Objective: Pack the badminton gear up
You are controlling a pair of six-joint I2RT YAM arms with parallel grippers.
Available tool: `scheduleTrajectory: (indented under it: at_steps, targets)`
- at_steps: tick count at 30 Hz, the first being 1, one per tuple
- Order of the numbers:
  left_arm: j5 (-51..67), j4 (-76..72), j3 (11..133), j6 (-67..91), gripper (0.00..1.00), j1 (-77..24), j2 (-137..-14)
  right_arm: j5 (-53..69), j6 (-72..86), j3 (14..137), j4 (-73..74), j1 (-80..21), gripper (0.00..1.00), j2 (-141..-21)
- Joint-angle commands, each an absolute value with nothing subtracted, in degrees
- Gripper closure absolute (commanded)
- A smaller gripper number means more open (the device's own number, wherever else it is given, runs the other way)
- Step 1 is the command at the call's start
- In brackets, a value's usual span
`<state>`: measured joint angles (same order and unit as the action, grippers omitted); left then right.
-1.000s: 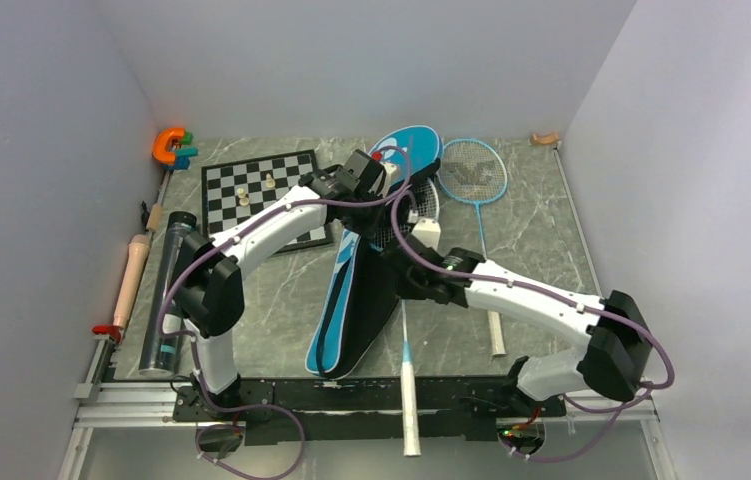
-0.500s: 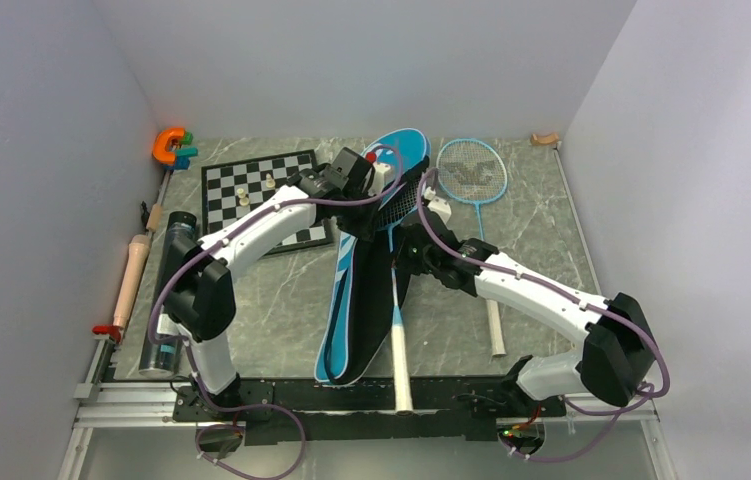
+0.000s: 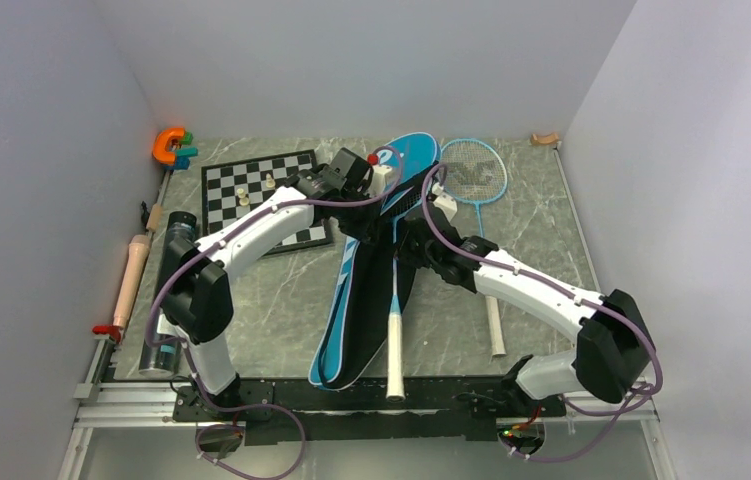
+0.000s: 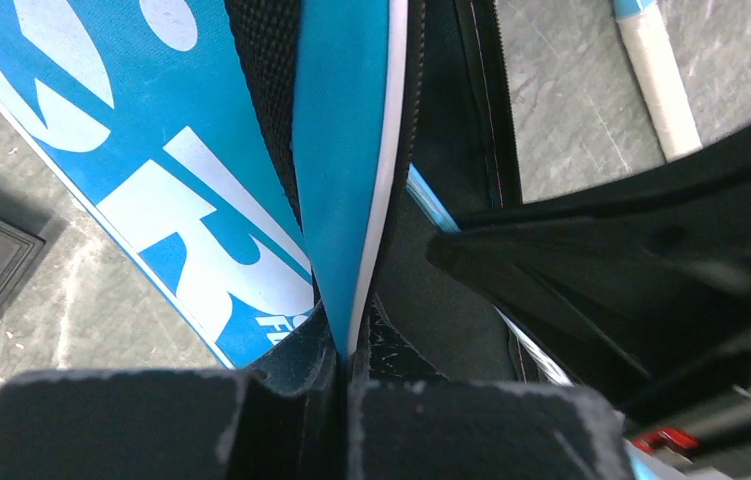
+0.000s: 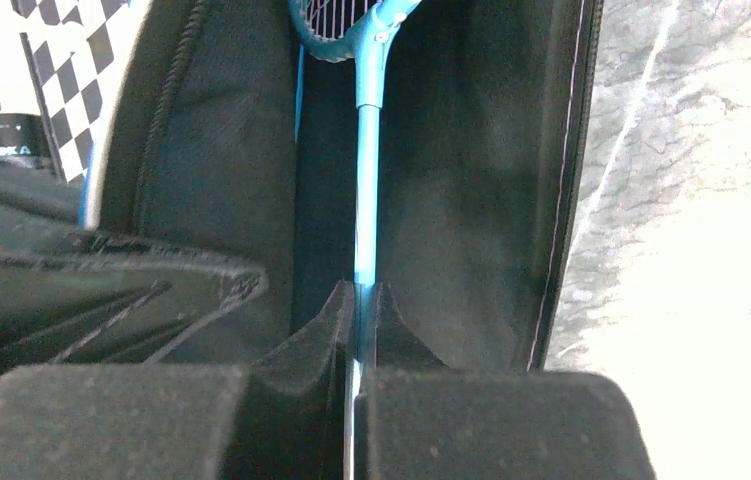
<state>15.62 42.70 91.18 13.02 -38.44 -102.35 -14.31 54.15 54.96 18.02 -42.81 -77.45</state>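
Gaping bag (image 3: 343,300): is lying lengthwise in the middle of the table (image 3: 271,290), wide end toward the far wall. Its blue lettered flap is standing up on edge, so the black lining is showing and there is room to slide gear in.
first racket (image 5: 366,180): is lying along the black lining, head pointing into the wide end. Its beige handle is sticking out past the narrow end toward the arm bases, so it is only partly home, by my reading.
second racket (image 3: 471,172): is resting on the table just right of the bag, head near the far wall, waiting its turn.
black tube (image 3: 166,290): is lying along the left edge, well apart from the bag; no shuttlecocks are showing clearly enough to place.
left gripper (image 4: 343,365): is pinching the flap's white-piped edge, jaws closed on it, propping the flap up so the mouth is gaping.
right gripper (image 5: 359,300): is clamping the light-blue shaft a little below the throat, jaws closed on it. That grip is lining the frame up with the bag's long axis.
step in hand: the first racket is being seated, as I judge it; most of the packing is lying ahead.
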Motion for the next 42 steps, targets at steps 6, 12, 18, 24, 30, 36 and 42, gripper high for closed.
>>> scheduleTrajectory:
  at_steps: [6, 12, 18, 24, 30, 36, 42]
  targets:
    - [20.69, 39.93, 90.41, 12.82, 1.00, -38.64, -98.46, -15.12, 55.21, 56.39, 8.90, -42.30, 1.00, -80.74]
    - [18.67, 39.44, 89.37, 12.34, 1.00, -38.31, -99.18, -8.45, 54.07, 53.97, 3.81, -42.29, 0.87, -79.62]
    - [19.92, 39.34, 89.21, 11.93, 1.00, -38.01, -99.57, -0.67, 51.19, 53.47, 1.54, -41.56, 0.48, -76.00]
    - [19.43, 39.41, 89.39, 11.78, 1.00, -37.46, -99.31, 1.10, 48.82, 55.56, 9.94, -37.31, 0.35, -70.18]
    - [18.76, 39.34, 89.34, 12.23, 1.00, -35.96, -99.03, -1.67, 46.10, 56.27, 22.96, -25.48, 0.28, -66.51]
    - [18.33, 39.11, 88.86, 12.42, 1.00, -35.14, -99.40, -4.16, 42.42, 55.89, 31.18, -11.90, 0.22, -71.55]
    - [18.58, 38.69, 88.08, 12.16, 1.00, -33.74, -97.74, -9.60, 40.36, 56.30, 31.81, -9.42, 0.25, -81.56]
